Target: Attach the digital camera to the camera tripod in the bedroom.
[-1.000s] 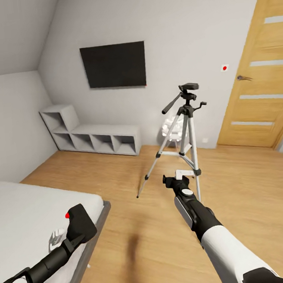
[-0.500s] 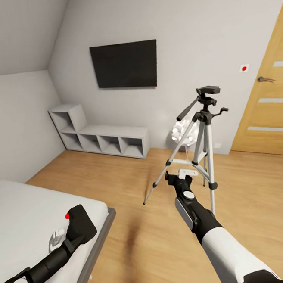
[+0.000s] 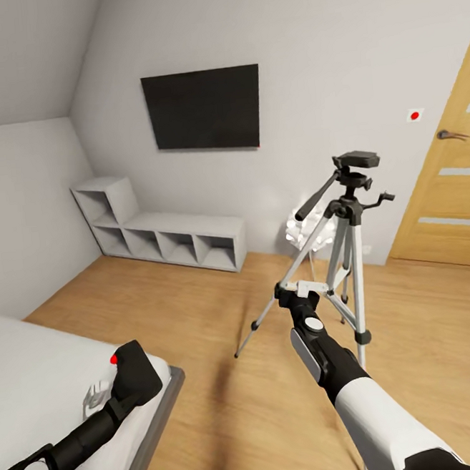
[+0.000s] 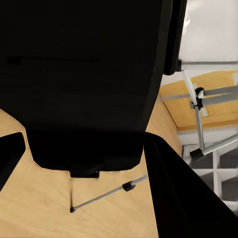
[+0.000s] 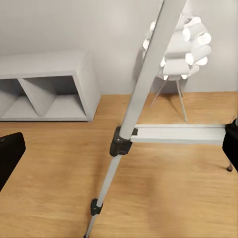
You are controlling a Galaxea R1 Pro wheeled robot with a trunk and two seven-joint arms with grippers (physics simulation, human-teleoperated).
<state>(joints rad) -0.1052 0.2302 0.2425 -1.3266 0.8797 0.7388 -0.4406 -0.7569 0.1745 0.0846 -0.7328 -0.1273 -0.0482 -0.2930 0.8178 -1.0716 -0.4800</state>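
The camera tripod (image 3: 348, 253) stands on the wood floor ahead and to the right, silver legs spread and its black pan head (image 3: 356, 160) bare on top. My right gripper (image 3: 297, 295) is open at the height of the leg brace, just short of the nearest leg (image 5: 144, 84); its fingers (image 5: 10, 153) sit wide apart. Low on the left, over the bed's corner, my left gripper (image 3: 127, 387) is shut on the digital camera (image 3: 138, 366), whose red button (image 3: 114, 359) shows. That black body (image 4: 84, 84) spans the space between the left fingers (image 4: 183, 193).
A grey bed (image 3: 39, 369) takes up the lower left. A white cube shelf (image 3: 163, 238) and wall TV (image 3: 203, 109) are at the far wall, a wooden door (image 3: 454, 192) at right. A white lamp (image 3: 303, 232) stands behind the tripod.
The whole view has shifted and the tripod looks larger and nearer, so the robot has moved toward it. Both arms keep their pose, the camera still held.
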